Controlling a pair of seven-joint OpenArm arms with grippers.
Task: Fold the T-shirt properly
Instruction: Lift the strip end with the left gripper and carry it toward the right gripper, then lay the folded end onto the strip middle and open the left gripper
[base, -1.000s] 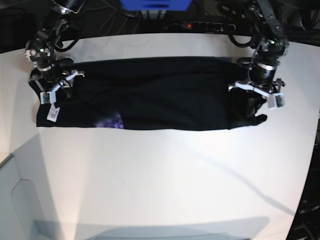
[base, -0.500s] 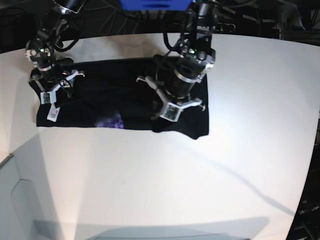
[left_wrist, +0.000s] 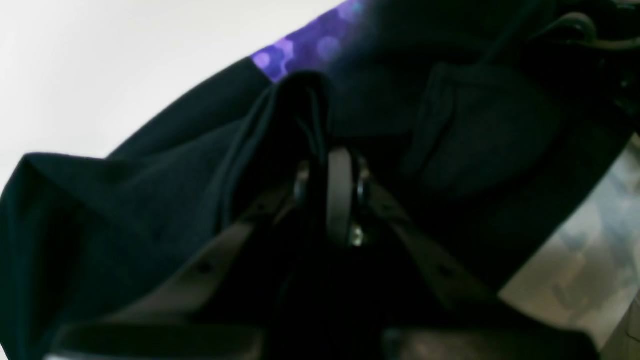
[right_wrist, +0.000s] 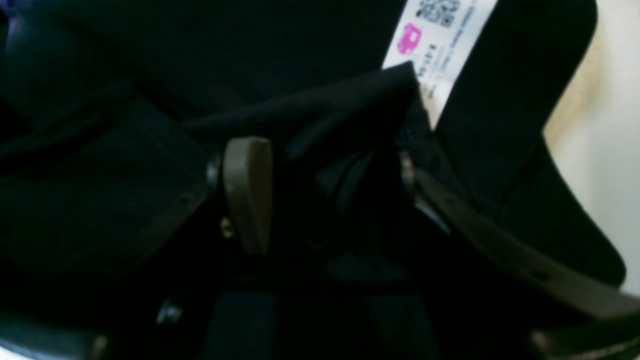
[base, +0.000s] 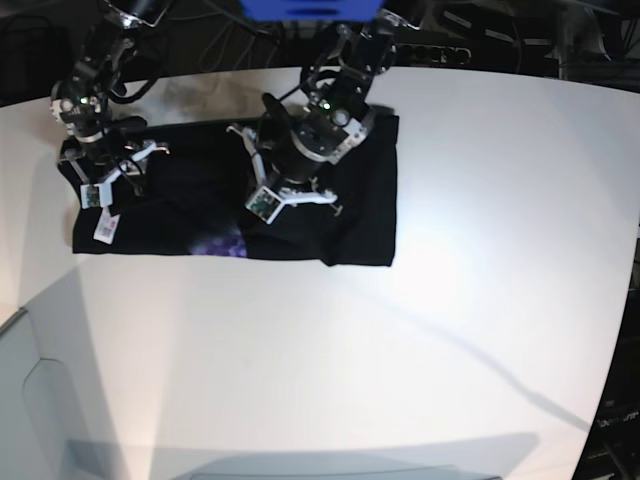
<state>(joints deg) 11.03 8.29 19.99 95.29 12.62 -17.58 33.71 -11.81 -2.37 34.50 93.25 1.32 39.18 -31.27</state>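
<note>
Left arm carries one end of the shirt over its middle, right arm stays at the other end.

The left gripper (left_wrist: 330, 165) has its jaws clenched on a bunched fold of the large plain black cloth T-shirt (base: 300, 215), above the shirt's middle; the right gripper (right_wrist: 325, 195) has its jaws wide apart around a raised fold, without pinching it, just beside the small white printed tag (right_wrist: 440, 35) at the shirt's far end. The shirt lies on the white table (base: 400, 350), and a purple print (base: 222, 245) shows at its near edge, near the left gripper. The crosswise fold looks half done; next, I think, the left gripper must let go of its end here, over the shirt's middle, short of the tag end.
</note>
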